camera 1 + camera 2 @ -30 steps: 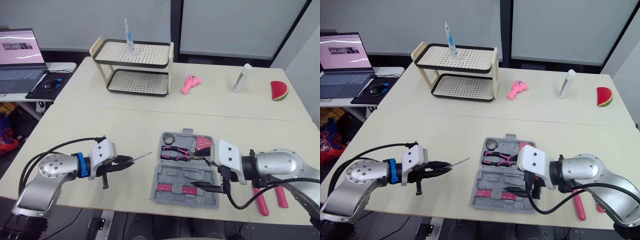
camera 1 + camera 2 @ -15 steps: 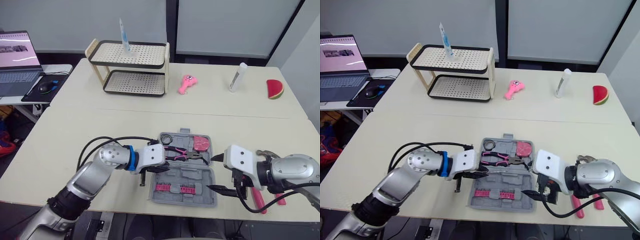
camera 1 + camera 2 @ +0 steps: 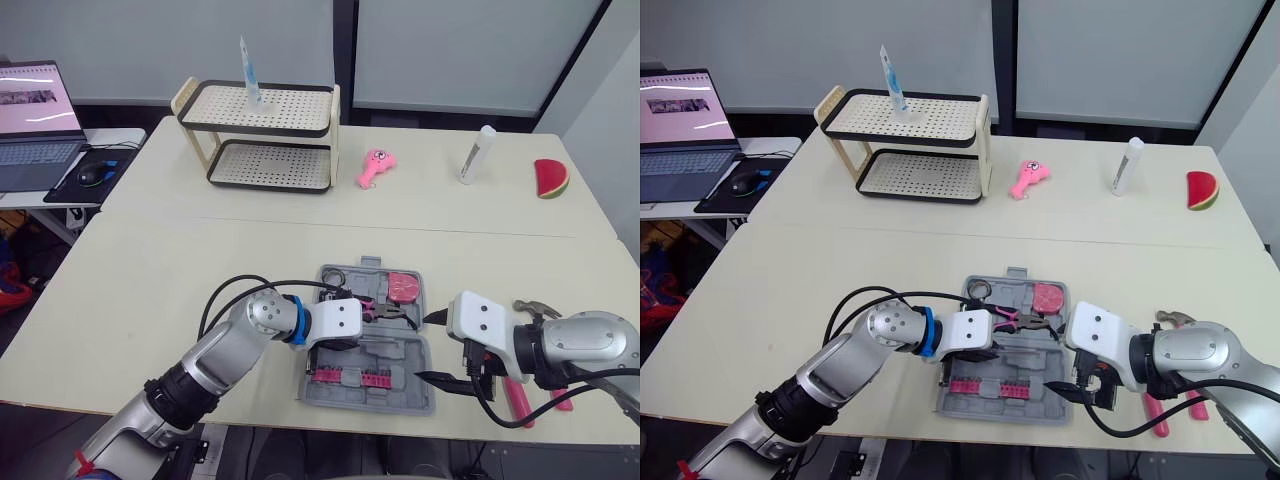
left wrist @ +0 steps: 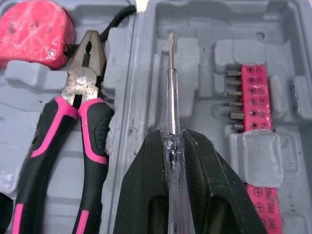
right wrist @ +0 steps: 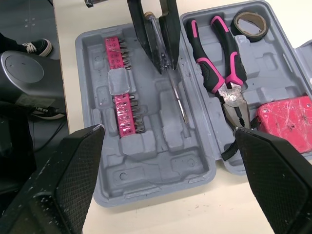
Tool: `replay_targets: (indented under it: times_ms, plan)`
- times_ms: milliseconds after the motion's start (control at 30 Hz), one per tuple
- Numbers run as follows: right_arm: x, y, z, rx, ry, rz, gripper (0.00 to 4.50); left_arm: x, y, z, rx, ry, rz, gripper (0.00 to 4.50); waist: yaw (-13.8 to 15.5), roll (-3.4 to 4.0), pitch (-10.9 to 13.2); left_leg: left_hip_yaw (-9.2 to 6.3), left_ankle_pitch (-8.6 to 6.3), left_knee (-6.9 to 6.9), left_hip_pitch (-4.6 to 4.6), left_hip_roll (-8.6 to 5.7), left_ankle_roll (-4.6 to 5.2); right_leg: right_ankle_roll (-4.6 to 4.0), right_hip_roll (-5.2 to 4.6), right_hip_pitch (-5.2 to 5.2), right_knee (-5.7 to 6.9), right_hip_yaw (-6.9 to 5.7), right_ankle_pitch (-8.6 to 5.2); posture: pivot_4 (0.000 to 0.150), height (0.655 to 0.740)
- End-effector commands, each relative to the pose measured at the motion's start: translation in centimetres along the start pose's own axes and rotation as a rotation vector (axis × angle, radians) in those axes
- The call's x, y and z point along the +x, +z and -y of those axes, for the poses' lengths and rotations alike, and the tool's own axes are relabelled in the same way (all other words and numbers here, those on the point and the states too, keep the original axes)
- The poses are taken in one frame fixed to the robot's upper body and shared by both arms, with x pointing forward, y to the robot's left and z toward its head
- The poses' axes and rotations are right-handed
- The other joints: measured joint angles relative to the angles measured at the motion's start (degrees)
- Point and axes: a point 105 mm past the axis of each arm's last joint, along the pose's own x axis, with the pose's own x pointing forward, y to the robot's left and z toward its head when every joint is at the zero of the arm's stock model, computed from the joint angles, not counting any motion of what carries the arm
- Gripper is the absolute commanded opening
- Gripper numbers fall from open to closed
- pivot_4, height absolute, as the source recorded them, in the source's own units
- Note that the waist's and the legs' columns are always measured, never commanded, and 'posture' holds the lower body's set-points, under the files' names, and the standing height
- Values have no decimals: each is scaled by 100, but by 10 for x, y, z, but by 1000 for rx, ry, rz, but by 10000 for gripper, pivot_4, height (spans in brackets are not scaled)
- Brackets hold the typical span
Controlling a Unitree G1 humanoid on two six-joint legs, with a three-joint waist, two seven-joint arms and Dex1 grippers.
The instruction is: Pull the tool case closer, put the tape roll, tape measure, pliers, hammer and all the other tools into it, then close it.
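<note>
Your left gripper clamps the clear screwdriver over the open tool case beside the pliers, while your right gripper stands spread wide.

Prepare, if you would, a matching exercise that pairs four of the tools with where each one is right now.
Things:
1. screwdriver
2. pliers
3. hammer
4. tape roll

Places:
A. on the table, outside the tool case
B. in a corner pocket of the case, by the pliers' handles
C. clamped in the left gripper over the case
D. lying in the case, nose beside the pink tape measure

Pairs: 1-C, 2-D, 3-A, 4-B
</note>
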Motion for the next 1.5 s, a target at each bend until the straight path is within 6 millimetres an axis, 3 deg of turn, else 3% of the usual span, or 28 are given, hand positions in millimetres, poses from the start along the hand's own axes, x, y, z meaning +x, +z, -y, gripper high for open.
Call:
replay_targets:
  times_ms: [33,800,1200,1333,1500]
  plan:
    - [-1,8,-3,-36,1,17,45000,0,6,0,46,-22,11,1940,0,0,0,0,0,0,0,0,0,0,0,0,0,0,0,1500,7350]
    - [0,9,-4,-27,-4,22,45000,4,8,-7,64,-12,3,1940,0,0,0,0,0,0,0,0,0,0,0,0,-1,0,0,1500,7350]
    - [1,10,-7,-20,-5,39,45000,-3,25,-13,69,34,79,40011,0,0,0,0,0,0,-1,0,0,0,0,0,0,0,0,1500,7350]
    - [1,11,-6,-18,-10,46,45000,-8,26,-15,38,44,116,40011,-1,0,0,0,0,0,0,0,0,0,0,0,0,0,0,1500,7350]
    - [2,14,-6,-19,-12,61,45000,-10,16,-12,3,3,106,27716,-1,0,0,0,0,0,0,0,0,0,0,0,0,0,0,1500,7350]
